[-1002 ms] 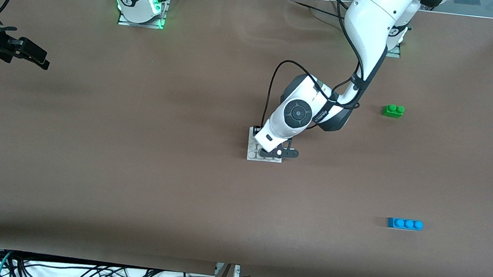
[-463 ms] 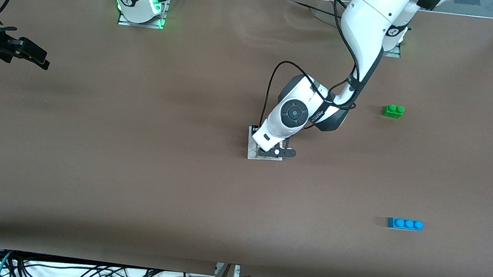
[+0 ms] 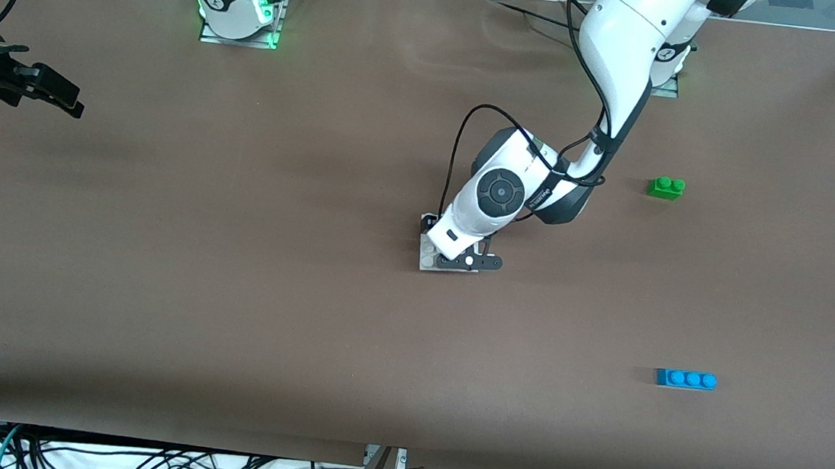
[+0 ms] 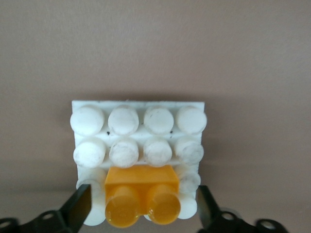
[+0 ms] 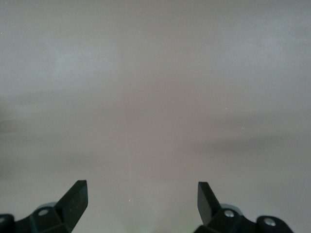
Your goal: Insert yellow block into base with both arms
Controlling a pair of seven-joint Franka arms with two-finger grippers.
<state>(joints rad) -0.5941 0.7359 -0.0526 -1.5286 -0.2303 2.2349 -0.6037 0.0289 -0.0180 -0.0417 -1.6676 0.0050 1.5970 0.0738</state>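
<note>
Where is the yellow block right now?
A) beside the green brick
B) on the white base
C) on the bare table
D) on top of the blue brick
B: the left wrist view shows the yellow block sitting on the base, between the open fingers of the left tool.

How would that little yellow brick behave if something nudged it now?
The yellow block looks like rigid plastic, so probably stiff and light. Sitting on the base among its studs, it likely won't slide. The open left pincer isn't touching it.
</note>
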